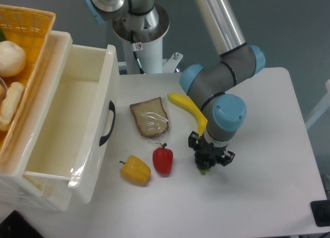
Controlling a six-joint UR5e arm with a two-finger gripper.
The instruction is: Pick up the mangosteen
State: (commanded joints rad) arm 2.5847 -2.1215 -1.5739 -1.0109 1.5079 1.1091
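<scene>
My gripper (209, 163) points straight down at the table, right of the red pepper (163, 160). Its dark body covers what lies under it. Only a small green bit shows at its lower edge, which looks like the calyx of the mangosteen (204, 170). The fruit's dark body cannot be told apart from the fingers. The jaws are hidden from this view, so I cannot tell whether they are open or shut on the fruit.
A yellow pepper (135, 170) lies left of the red pepper. A wrapped bread slice (149, 118) and a banana (190, 110) lie behind them. A white bin (105, 81) with a black handle stands at the left, and a yellow basket (38, 21) with food sits on it.
</scene>
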